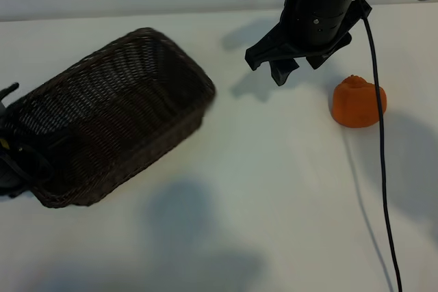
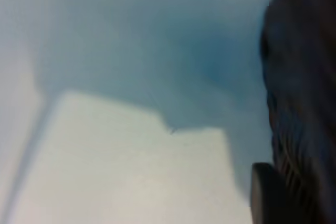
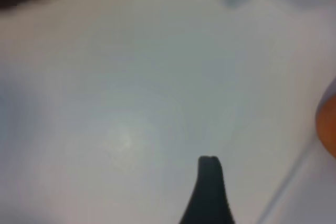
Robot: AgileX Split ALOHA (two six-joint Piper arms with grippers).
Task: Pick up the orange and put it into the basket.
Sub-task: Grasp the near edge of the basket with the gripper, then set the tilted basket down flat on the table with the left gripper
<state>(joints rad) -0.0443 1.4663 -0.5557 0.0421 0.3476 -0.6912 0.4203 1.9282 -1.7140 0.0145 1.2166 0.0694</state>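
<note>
The orange (image 1: 359,102) sits on the white table at the right, a small bumpy lump; its edge also shows in the right wrist view as the orange (image 3: 328,124). My right gripper (image 1: 275,66) hangs open above the table, just left of and behind the orange, holding nothing. The dark wicker basket (image 1: 137,148) lies at the left, turned at an angle. My left gripper (image 1: 8,143) is at the basket's near-left end, against its rim. In the left wrist view the basket (image 2: 304,103) fills one side, close up.
A black cable (image 1: 380,169) runs from the right arm down across the table just past the orange. The white table (image 1: 274,189) stretches between basket and orange, crossed by arm shadows.
</note>
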